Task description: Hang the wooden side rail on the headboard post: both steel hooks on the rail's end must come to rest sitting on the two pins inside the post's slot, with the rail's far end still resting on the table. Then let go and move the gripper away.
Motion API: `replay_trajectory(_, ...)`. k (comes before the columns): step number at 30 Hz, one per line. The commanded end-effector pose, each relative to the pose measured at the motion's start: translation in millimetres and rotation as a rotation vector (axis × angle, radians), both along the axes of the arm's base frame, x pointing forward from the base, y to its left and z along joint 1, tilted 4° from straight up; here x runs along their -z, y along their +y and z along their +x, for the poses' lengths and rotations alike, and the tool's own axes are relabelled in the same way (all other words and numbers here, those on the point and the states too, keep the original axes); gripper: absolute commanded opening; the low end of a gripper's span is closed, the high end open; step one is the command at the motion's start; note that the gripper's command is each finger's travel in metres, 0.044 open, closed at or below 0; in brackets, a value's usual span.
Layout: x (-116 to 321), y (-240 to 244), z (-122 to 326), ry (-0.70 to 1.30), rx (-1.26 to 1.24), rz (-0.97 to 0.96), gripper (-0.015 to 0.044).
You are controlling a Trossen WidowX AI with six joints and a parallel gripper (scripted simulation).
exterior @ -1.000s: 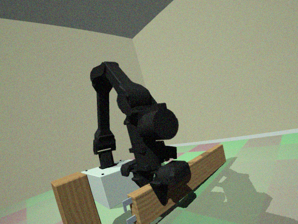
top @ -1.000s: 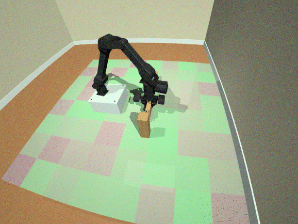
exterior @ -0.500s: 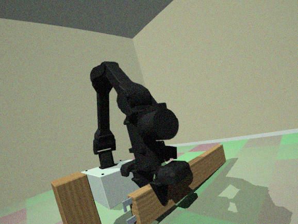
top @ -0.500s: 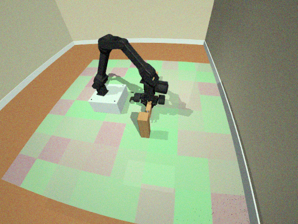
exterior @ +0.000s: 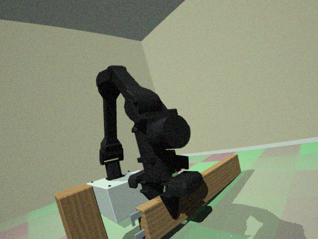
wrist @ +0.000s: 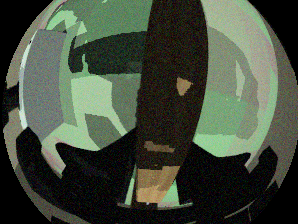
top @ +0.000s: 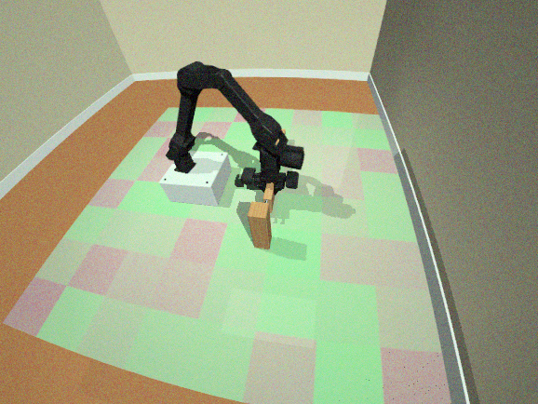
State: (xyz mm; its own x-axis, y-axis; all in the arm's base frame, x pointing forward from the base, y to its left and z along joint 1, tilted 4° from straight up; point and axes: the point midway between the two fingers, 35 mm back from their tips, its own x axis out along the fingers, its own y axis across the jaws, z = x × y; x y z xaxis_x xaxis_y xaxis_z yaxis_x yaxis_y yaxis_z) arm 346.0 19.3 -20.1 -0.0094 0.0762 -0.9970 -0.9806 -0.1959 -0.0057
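The wooden rail [top: 269, 192] [exterior: 226, 171] [wrist: 171, 115] runs away from the post, its hook end nearest the post. My gripper [top: 273, 185] [exterior: 163, 204] [wrist: 156, 130] is shut on the rail near that end, one finger on each side. Two grey steel hooks, an upper hook [exterior: 134, 215] and a lower hook [exterior: 140, 234], stick out toward the post. The upright headboard post [top: 261, 227] [exterior: 80, 212] stands just in front; in the exterior view a gap shows between it and the hooks. Its slot and pins are hidden. The rail's far end is low, close to the table; contact is unclear.
A white box [top: 191, 191] [exterior: 121, 204] with the arm's base on top stands left of the rail; its grey side [wrist: 45, 80] shows at the left in the wrist view. The arm arches over from it. Green and pink patches cover the surface.
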Motion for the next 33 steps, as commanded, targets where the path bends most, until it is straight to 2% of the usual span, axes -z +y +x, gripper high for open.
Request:
replay_trajectory(1,-4.3,-1.4,5.0,-0.017,0.002,-0.002,0.0)
replay_trajectory(33,-1.4,-5.5,2.1,-0.016,0.002,-0.002,0.0)
